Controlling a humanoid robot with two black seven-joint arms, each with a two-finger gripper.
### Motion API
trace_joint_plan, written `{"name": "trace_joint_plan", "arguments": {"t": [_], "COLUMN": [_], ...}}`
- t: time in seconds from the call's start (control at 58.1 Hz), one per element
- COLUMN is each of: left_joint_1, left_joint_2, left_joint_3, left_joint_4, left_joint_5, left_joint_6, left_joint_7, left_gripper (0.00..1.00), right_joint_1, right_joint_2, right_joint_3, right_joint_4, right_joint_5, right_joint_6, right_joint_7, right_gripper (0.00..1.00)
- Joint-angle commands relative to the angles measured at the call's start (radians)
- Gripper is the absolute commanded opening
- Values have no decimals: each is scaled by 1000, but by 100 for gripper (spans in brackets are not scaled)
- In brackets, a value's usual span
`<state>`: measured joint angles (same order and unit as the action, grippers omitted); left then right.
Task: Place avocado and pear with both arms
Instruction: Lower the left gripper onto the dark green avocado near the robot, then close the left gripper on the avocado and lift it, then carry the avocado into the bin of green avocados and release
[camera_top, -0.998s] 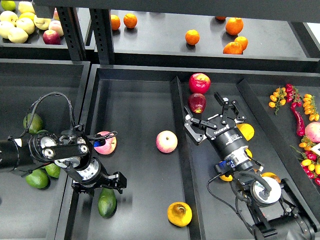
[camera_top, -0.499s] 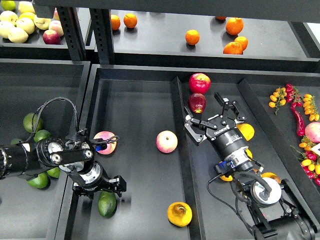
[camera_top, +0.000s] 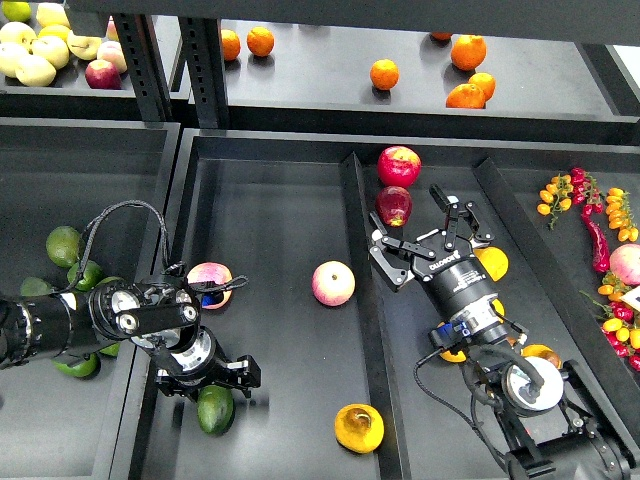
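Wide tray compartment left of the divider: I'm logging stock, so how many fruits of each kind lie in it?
Pink-red apples: 2
Avocado: 1
Pear: 1
Total: 4

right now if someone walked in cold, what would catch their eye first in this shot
Two black arms reach into a dark tray: the left gripper hovers directly over the dark green avocado at the tray's near left, while the right gripper spreads its fingers open beside a dark red apple. Next comes the yellow-orange pear, lying alone at the near edge, with a pink apple mid-tray.
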<state>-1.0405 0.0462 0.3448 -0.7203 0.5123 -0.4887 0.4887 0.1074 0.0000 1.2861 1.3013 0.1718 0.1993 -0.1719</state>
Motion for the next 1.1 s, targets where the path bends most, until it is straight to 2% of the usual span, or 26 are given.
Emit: {"name": "trace_joint_plan", "arguments": {"t": [0.0, 0.069, 0.189, 0.275, 0.327, 0.499, 0.654, 0.808, 1.084], "left_joint_1": [11, 19, 22, 19, 16, 8, -39, -118, -179], "left_joint_2": [0, 0, 0, 0, 0, 6, 35, 132, 305], "left_joint_3": [-15, -20, -20, -21, -21, -49, -122, -185, -196], "left_joint_4": [4, 4, 4, 5, 5, -5, -19, -68, -85], "left_joint_5": [0, -3, -58, -93, -104, -121, -127, -140, -202], "left_joint_6": [0, 0, 0, 0, 0, 0, 0, 0, 0], "left_joint_7": [0, 0, 0, 0, 0, 0, 0, 0, 0], "left_gripper": [67, 61, 38, 25, 21, 16, 16, 16, 16], "right_joint_1": [0, 0, -3, -6, -8, -8, -8, -8, 8], "right_joint_2": [0, 0, 0, 0, 0, 0, 0, 0, 0], "right_joint_3": [1, 1, 1, -1, -1, -1, 4, 22, 96], "right_joint_4": [1, 1, 1, 1, 1, 3, 4, 6, 3], "right_joint_5": [0, 0, 0, 0, 0, 2, 2, 2, 11], "right_joint_6": [0, 2, 8, 8, 9, 9, 32, 45, 28], "right_joint_7": [0, 0, 0, 0, 0, 0, 0, 0, 2], "right_gripper": [99, 99, 99, 99, 99, 99, 99, 99, 99]}}
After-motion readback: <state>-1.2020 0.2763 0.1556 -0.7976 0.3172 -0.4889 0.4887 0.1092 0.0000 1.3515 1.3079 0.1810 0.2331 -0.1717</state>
